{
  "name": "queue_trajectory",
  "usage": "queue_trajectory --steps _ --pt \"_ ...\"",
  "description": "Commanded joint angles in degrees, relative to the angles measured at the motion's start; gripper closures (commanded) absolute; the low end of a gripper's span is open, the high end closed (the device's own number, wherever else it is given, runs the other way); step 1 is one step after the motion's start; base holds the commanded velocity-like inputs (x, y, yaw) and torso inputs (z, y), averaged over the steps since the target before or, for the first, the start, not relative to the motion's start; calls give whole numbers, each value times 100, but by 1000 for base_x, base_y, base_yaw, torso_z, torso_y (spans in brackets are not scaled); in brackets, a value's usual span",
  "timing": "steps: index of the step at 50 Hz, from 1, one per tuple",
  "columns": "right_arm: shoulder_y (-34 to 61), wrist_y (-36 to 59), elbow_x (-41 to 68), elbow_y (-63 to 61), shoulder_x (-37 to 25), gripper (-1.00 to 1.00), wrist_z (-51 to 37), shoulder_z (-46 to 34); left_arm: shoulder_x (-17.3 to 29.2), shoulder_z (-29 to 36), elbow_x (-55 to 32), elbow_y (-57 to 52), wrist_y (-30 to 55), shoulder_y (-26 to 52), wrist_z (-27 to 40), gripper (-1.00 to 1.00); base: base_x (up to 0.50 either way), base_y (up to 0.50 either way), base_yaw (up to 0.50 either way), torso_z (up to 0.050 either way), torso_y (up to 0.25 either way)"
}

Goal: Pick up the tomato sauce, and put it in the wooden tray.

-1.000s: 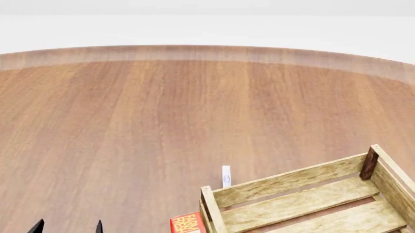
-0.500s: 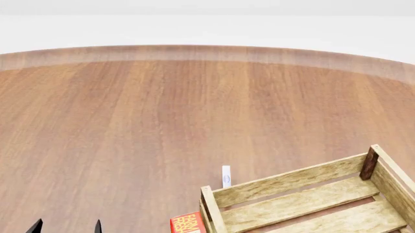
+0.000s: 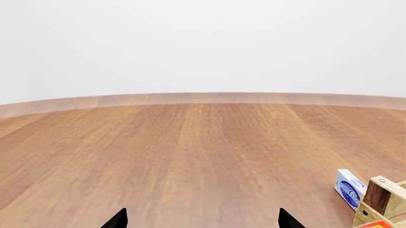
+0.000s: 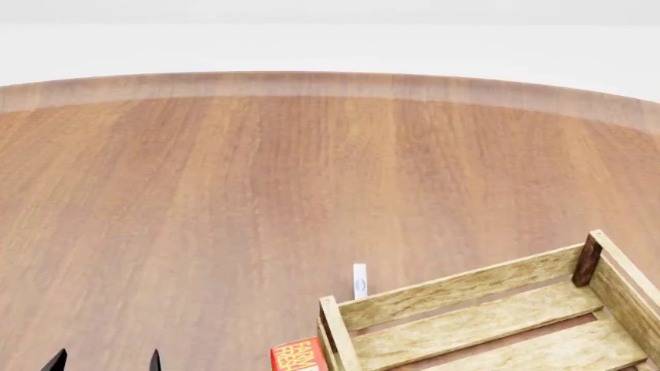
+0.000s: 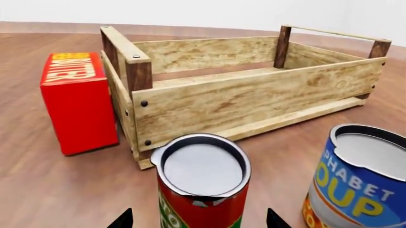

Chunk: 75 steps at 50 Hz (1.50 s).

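the tomato sauce (image 5: 201,190) stands upright, long axis vertical, white top facing up, just in front of the wooden tray (image 5: 254,102) and apart from its near slat wall. only the right wrist view catches it; the head view shows just the wooden tray's far end (image 4: 484,317) at the bottom of frame, no can. the right gripper (image 5: 198,219) sits with its two dark fingertips spread wide, one on each side of the can, not touching it, nothing grasped. a blue-and-yellow soup can (image 5: 355,183) stands beside the tomato sauce, a narrow gap between them. a red box (image 5: 77,102) leans close against the tray's short end. the left wrist view adds a small blue-and-white packet (image 3: 349,188) just beyond the tray's corner post. the left gripper (image 3: 201,219) is spread too, holding nothing, over bare table (image 4: 258,178). broad open wood runs beyond the tray to the table's curved far edge. the tray's interior shows bare slats.
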State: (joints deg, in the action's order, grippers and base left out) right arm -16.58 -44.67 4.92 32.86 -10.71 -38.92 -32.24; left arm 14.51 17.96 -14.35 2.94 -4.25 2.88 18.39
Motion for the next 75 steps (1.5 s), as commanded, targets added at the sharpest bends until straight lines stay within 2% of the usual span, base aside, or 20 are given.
queue_trajectory --steps 1,46,47,61,75 --pt "97 160 113 -73 -39 -100 53 -7 14 25 -11 15 -18 8 19 -100 0 0 0 0 0" --pt "494 267 599 432 22 -100 414 -68 86 114 -64 -40 -5 16 105 -100 0 0 0 0 0" --pt "496 239 605 455 29 100 426 -72 90 115 -70 -58 6 12 111 -100 0 0 0 0 0" --pt "518 233 620 514 44 100 394 -79 106 134 -89 -47 -8 16 134 -100 1 0 0 0 0" --pt "-134 600 -110 -1252 -414 100 -283 -45 119 157 -101 -17 -42 26 147 -100 0 0 0 0 0"
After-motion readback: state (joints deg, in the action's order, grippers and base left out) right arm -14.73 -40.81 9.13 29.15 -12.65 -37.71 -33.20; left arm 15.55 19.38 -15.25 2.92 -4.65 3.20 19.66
